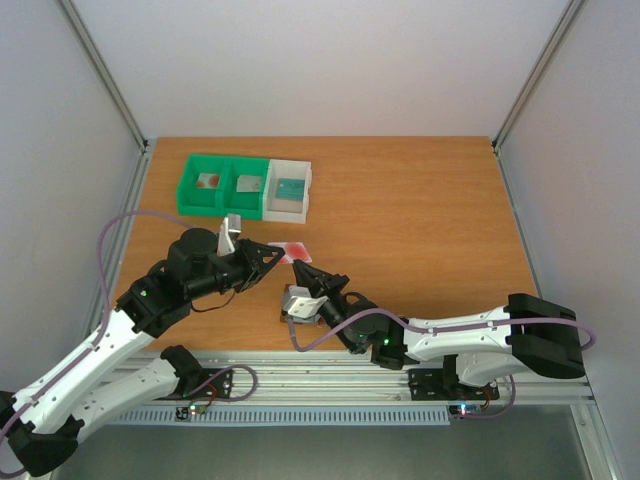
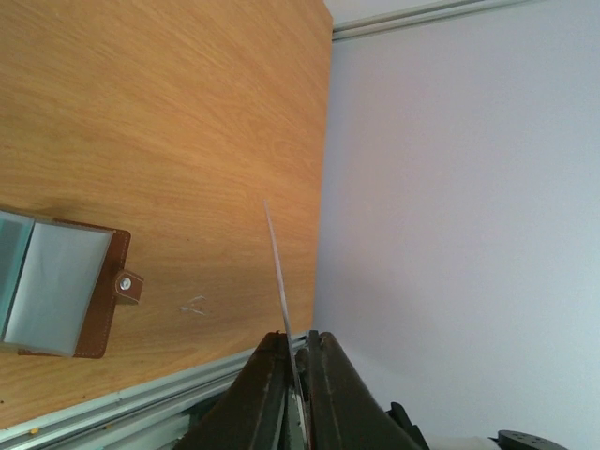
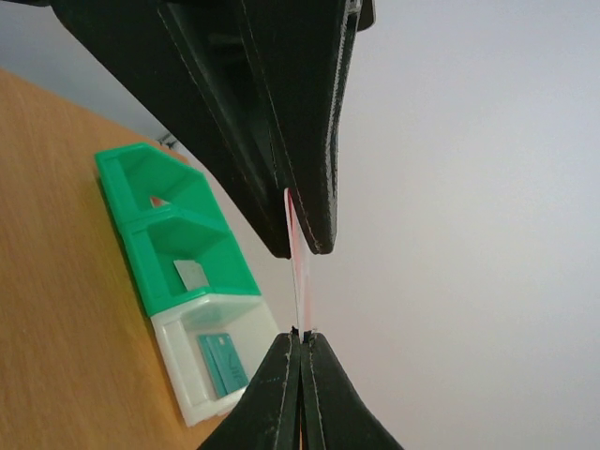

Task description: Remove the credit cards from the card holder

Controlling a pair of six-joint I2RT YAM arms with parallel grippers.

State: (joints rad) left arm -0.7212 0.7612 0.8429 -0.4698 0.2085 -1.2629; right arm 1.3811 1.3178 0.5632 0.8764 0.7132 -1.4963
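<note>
Both grippers meet above the middle of the wooden surface, tip to tip, sharing one card.

Left gripper reaches in from the left. In its wrist view the jaws are pinched almost together on the bottom edge of a thin card seen edge-on, with no visible slack.

Right gripper comes up from the near right edge with its jaws fully closed on the near edge of the same card. Its wrist view shows the left arm's fingers clamped on the card.

Red-marked card is white with a red patch, held clear of the surface between the two grippers.

Card holder lies open and flat on the surface just below the right gripper. It shows brown leather, blue-grey pockets and a snap tab, and nothing grips it.

At the back left a green bin with two compartments stands touching a white bin:
- left green compartment — a card with red on it
- right green compartment — a grey card
- white bin — a teal card
</note>
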